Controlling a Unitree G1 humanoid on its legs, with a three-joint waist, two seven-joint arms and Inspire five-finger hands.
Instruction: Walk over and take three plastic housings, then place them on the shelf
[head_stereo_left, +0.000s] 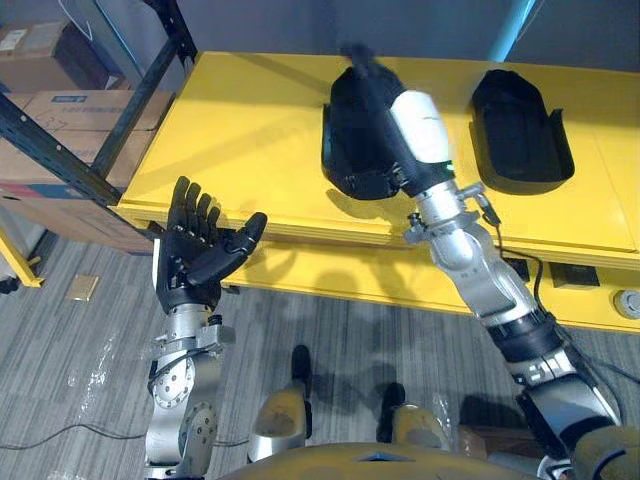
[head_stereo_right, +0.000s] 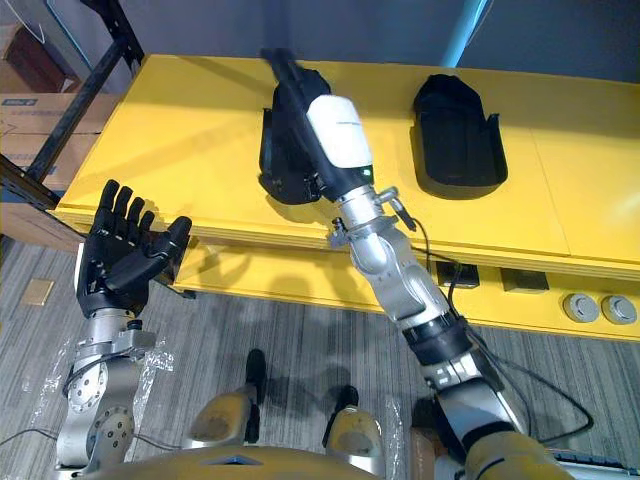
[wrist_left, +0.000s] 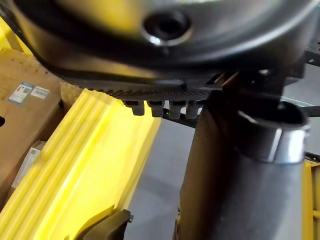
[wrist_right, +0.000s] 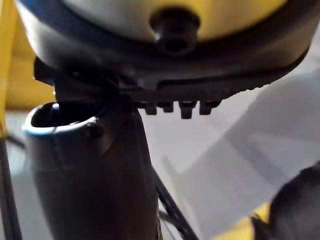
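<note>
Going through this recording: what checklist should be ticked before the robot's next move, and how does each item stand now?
1. Left hand free: ok, open, palm inward, holding nothing, beside the yellow table.
2. Right hand lined up with the left housing: ok, it reaches over it.
3. Right hand's hold on the left housing: cannot tell, blurred.
4. Right housing free to take: ok, lying apart, untouched.
5. Three housings located: not ok, two counted on the table.
</note>
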